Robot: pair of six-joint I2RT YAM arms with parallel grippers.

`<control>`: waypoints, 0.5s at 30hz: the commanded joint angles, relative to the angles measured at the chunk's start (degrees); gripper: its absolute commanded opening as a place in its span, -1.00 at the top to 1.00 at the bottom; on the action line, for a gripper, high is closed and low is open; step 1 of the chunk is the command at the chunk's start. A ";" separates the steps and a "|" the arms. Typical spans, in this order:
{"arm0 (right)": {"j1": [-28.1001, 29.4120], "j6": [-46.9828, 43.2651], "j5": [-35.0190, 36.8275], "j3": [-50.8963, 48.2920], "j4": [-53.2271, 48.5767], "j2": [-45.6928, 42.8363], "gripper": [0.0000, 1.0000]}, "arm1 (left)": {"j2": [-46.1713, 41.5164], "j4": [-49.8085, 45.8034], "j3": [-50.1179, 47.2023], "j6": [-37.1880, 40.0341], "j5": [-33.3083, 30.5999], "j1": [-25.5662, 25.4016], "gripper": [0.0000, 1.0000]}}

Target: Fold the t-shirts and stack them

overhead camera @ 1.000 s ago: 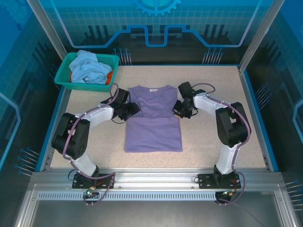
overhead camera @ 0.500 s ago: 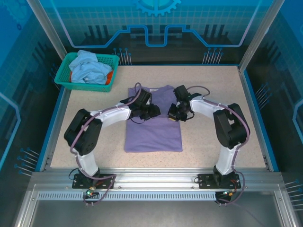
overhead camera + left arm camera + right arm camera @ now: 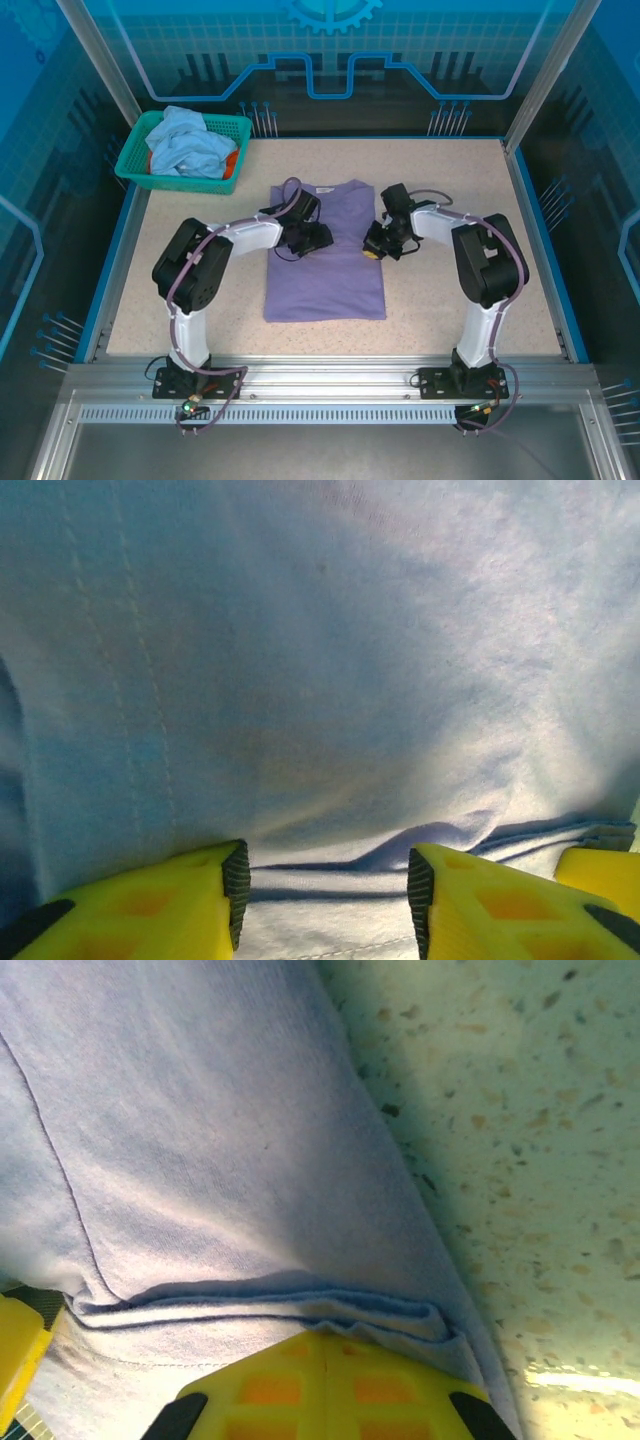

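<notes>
Top external: purple t-shirt [image 3: 330, 275] lies flat centre-frame, light and floppy, so grab folded edges. The right gripper [image 3: 376, 247] is pinching its right edge, and the left gripper [image 3: 316, 238] hovers with fingers apart over the chest

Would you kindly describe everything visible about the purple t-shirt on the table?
The purple t-shirt is soft lavender knit cloth with stitched hems, lying flat on the table, its collar, with a small white mark, at the far end. Its sleeves look folded in, giving a narrow rectangle. The left gripper stands open over a ridge of cloth near the chest; the right gripper is shut at the layered right edge, apparently pinching it.
</notes>
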 commanded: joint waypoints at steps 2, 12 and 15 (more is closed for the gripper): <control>-0.88 -0.80 2.66 -2.50 -1.46 -4.69 0.87 | -5.73 -5.70 2.55 2.66 -2.71 2.27 -0.19; 4.59 1.44 -4.24 -11.64 7.05 -15.93 0.40 | -24.35 -10.04 -8.13 4.08 -2.36 2.83 -0.15; 6.82 -0.19 -4.24 -11.74 7.64 -14.97 0.38 | -25.91 -7.23 -13.46 3.63 0.13 2.44 -0.01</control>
